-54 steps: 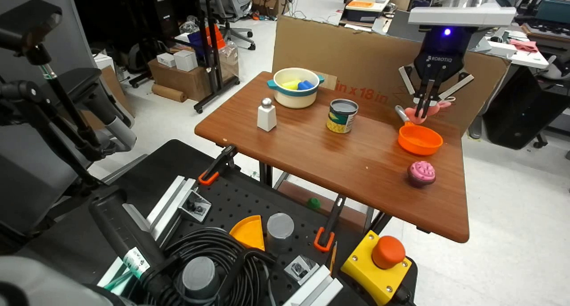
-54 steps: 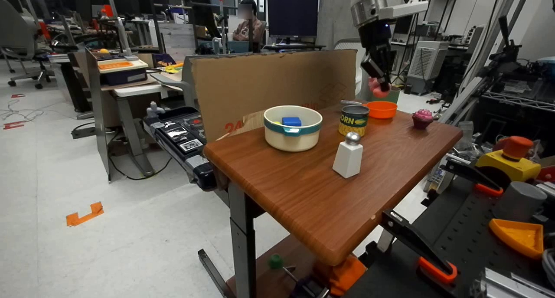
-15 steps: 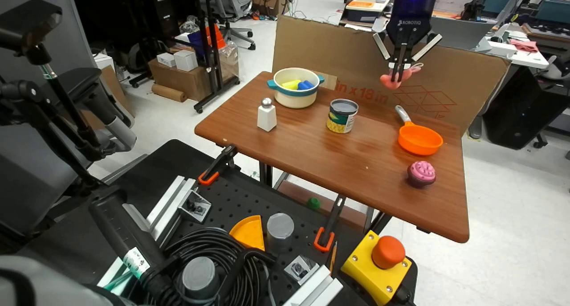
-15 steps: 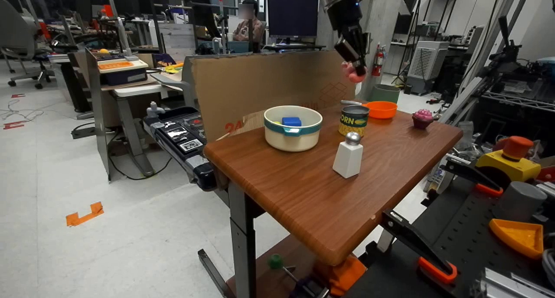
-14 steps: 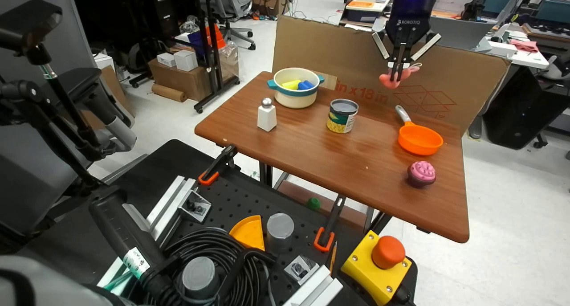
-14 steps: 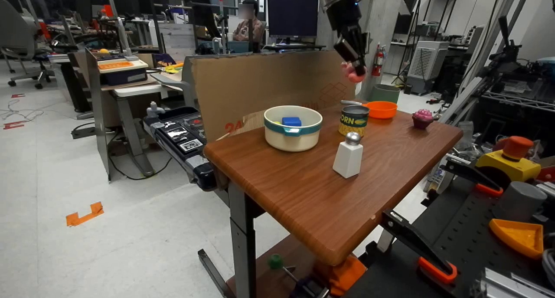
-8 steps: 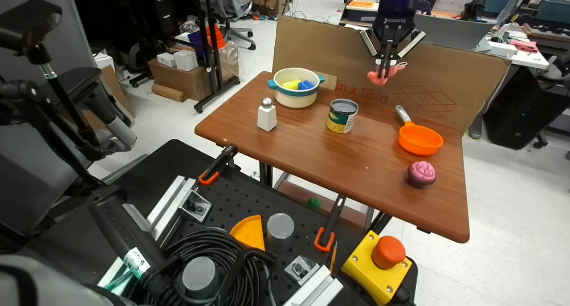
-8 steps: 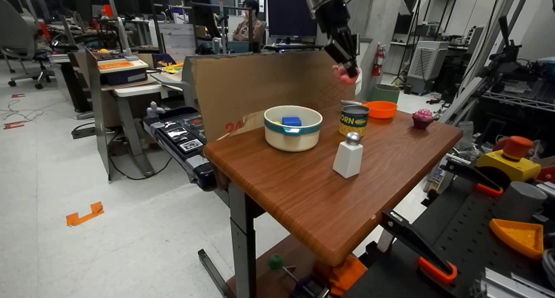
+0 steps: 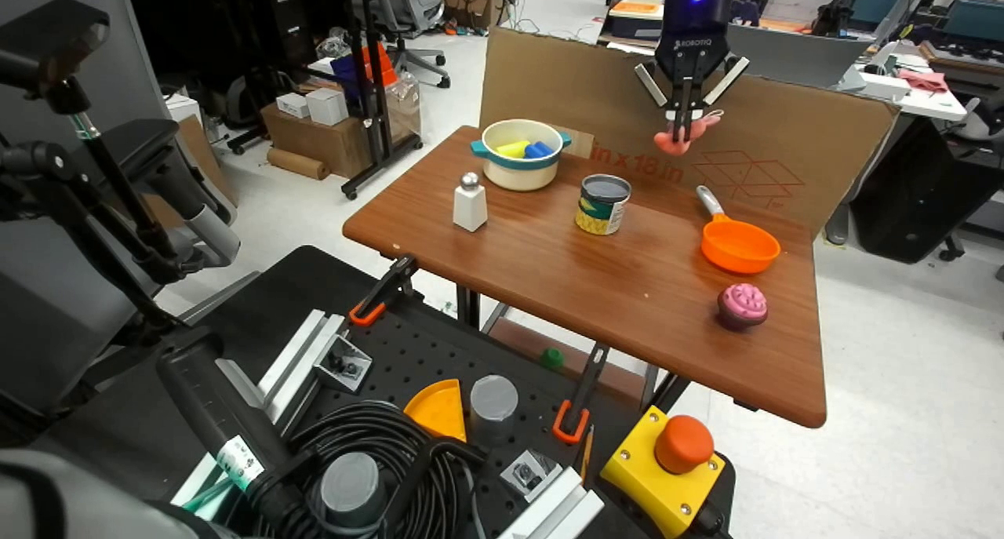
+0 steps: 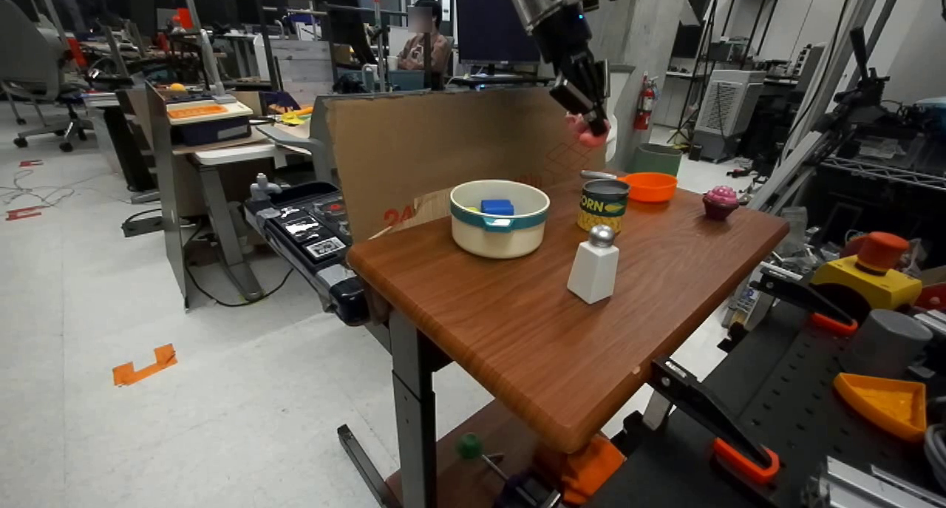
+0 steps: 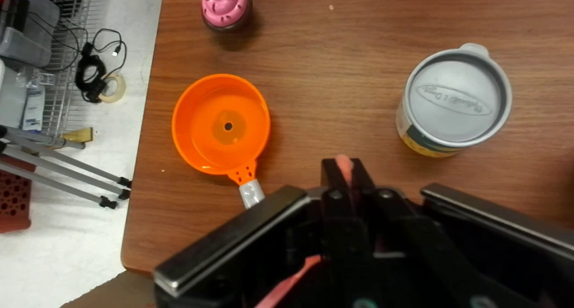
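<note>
My gripper (image 9: 682, 135) is shut on a pink, soft-looking, lumpy thing (image 9: 669, 143) with a pale loop at its end. It hangs in the air above the rear of the brown table (image 9: 549, 264), before the cardboard. In the wrist view, a bit of pink shows between the fingertips and a pink strip (image 11: 293, 279) beside the fingers; the rest is hidden. An orange pan (image 11: 197, 101) with a grey handle lies on one side below, a corn can (image 11: 453, 106) on the other. In an exterior view the pink thing (image 10: 591, 136) appears higher than the can (image 10: 602, 205).
A cream pot (image 9: 518, 174) with teal handles holds a blue block (image 9: 538, 150) and a yellow thing (image 9: 513, 149). A white shaker (image 9: 470, 208) stands nearby. A pink-topped cupcake (image 9: 743, 305) sits near the table's side edge. A tall cardboard sheet (image 9: 831, 139) stands behind the table.
My gripper, still shut on the pink thing, has moved from above the orange pan toward the can side, rising. In the last half second it has sunk slightly. The table's objects stay put.
</note>
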